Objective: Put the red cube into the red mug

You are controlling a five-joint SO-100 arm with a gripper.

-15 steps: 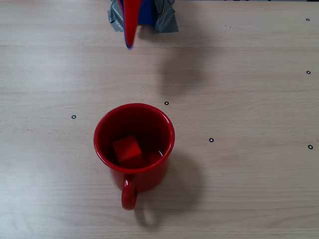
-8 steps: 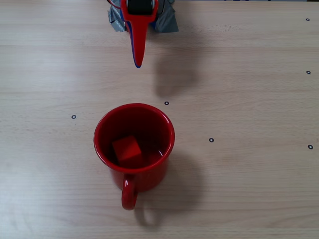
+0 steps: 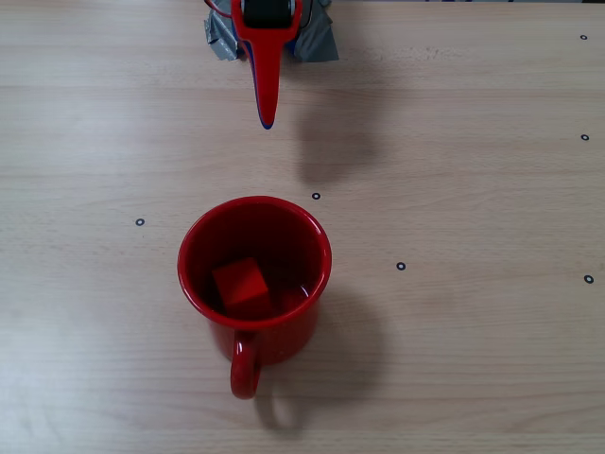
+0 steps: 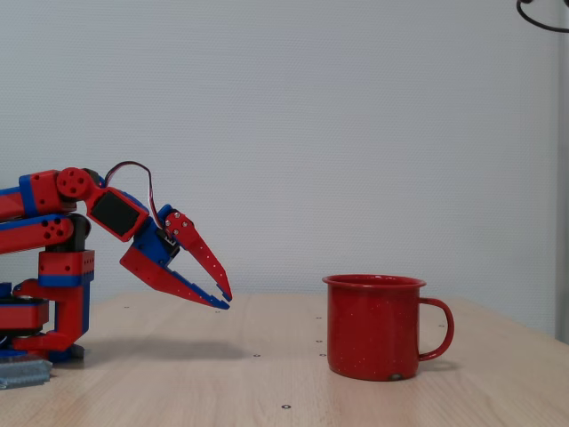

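The red mug (image 3: pixel 194 284) stands upright on the wooden table, with its handle (image 3: pixel 244 367) pointing to the bottom of the overhead fixed view. The red cube (image 3: pixel 240 283) lies tilted on the mug's floor. From the side, only the mug (image 4: pixel 372 327) shows and its wall hides the cube. My red-and-blue gripper (image 3: pixel 267 121) hangs above the table beyond the mug, well clear of its rim. In the side view the gripper (image 4: pixel 223 301) points down toward the mug with its fingertips together and nothing between them.
The arm's base (image 4: pixel 53 307) stands at the table's far edge, taped down with grey tape (image 3: pixel 319 40). Small black ring marks (image 3: pixel 401 266) dot the light wood tabletop. A dark cable (image 4: pixel 542 16) hangs at the top right corner of the side view.
The gripper's tip has come further out from the base toward the mug and shifted slightly right in the overhead view. The mug and the cube have not moved.
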